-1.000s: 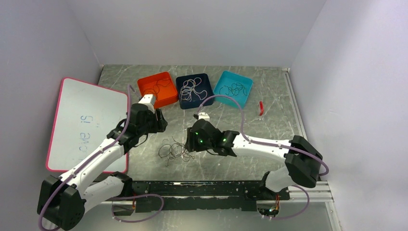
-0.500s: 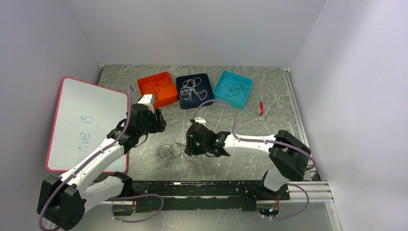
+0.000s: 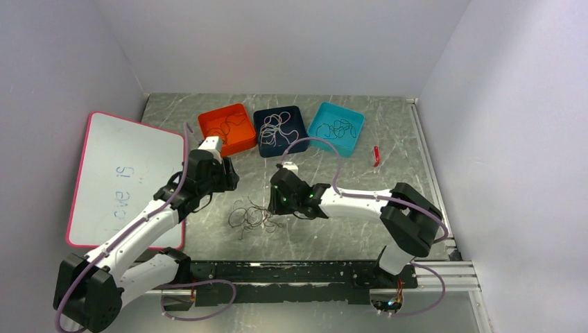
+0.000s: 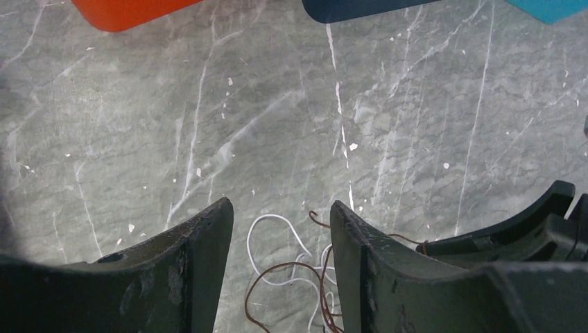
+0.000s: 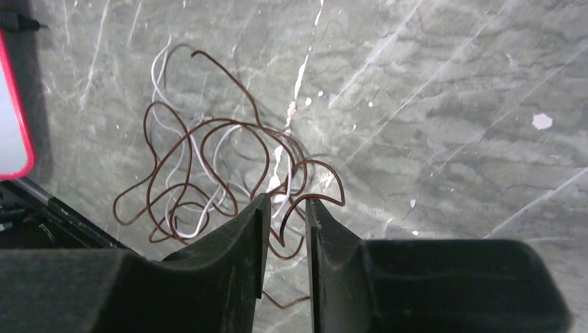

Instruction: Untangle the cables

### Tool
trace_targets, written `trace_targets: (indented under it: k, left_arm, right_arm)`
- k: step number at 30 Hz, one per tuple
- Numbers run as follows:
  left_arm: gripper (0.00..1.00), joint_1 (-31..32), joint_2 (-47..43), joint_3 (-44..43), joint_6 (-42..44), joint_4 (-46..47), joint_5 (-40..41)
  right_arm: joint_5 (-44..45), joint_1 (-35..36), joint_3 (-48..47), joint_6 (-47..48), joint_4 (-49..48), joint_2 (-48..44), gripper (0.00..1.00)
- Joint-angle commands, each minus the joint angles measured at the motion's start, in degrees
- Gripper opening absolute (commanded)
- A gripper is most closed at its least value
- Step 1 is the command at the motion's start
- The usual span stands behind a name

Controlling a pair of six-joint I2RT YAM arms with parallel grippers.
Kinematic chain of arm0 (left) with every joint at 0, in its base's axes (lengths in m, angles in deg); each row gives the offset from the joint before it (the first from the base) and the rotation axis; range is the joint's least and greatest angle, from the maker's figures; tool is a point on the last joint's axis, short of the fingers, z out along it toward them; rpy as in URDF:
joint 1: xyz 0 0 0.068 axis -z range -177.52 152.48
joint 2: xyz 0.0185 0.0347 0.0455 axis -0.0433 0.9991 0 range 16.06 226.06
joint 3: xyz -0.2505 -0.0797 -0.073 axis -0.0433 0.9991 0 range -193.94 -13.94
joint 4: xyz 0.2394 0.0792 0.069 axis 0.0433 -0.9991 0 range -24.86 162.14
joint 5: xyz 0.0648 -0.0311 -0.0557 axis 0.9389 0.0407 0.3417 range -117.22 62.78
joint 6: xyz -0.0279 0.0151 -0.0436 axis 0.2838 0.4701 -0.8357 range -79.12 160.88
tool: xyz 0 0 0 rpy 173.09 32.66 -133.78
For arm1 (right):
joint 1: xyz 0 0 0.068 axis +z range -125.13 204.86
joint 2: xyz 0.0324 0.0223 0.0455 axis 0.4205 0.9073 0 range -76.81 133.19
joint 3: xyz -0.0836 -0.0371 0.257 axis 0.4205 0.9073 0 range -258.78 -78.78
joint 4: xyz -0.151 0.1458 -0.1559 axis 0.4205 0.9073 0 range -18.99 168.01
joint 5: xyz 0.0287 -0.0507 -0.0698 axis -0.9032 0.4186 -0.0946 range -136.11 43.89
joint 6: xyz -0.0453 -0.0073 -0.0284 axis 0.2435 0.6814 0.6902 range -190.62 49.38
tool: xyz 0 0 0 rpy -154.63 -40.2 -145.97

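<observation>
On whiteboard [image 3: 104, 149]: blue handwriting, "is" legible; cables [image 3: 251, 216] tangled nearby.

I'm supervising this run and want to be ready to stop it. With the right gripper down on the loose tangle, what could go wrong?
1. The right gripper straddles crossing loops of the brown cable and the white cable. It may pinch both at once and tighten the knot.
2. The left gripper hangs open and holds neither cable, so nothing pins them down. Both may lift together instead of separating.
</observation>
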State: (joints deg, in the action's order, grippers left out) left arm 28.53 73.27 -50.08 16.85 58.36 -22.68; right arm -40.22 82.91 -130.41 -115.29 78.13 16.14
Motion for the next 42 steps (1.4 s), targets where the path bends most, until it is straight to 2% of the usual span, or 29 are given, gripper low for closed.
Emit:
trace_targets:
  k: [1, 8, 13, 18, 22, 25, 28, 34, 42]
  left_arm:
    - [0.59, 0.24, -1.48, -1.13, -0.16, -1.47, 1.30]
    - [0.59, 0.23, -1.67, -1.39, -0.29, -1.96, 1.71]
    - [0.60, 0.21, -1.84, -1.49, 0.04, -0.68, 0.21]
    - [0.68, 0.21, -6.15, -0.21, 1.29, 4.78, -5.90]
    - [0.77, 0.15, -9.17, 0.56, 2.38, 11.62, -14.82]
    - [0.78, 0.15, -8.54, -1.03, 5.96, 14.61, -22.20]
    - [0.79, 0.08, -8.08, -2.23, 7.27, 18.25, -27.22]
    - [0.80, 0.14, -6.97, -2.70, 10.09, 26.53, -32.56]
    - [0.81, 0.15, -1.95, -6.21, 12.31, 33.15, -37.86]
  right_arm:
    - [-0.16, -1.05, -1.75, 1.12, -2.51, 1.38, 0.28]
    - [-2.09, -1.07, -1.91, 1.61, -3.54, 2.35, 0.25]
    - [-0.53, -1.02, -1.29, 2.96, -3.82, -0.16, 0.15]
    - [5.13, -1.14, -1.82, 6.84, -2.13, -6.94, 0.00]
    - [2.68, -4.14, -3.58, 7.91, -0.40, -13.28, 0.00]
    - [-3.20, -7.87, -5.43, 8.93, 1.39, -16.48, 0.00]
    - [-7.25, -10.76, -11.28, 12.71, 5.68, -17.52, 0.00]
    - [-10.79, -11.50, -21.20, 18.63, 14.19, -17.79, 0.00]
    - [-12.53, -11.72, -27.73, 19.93, 20.38, -18.04, 0.00]
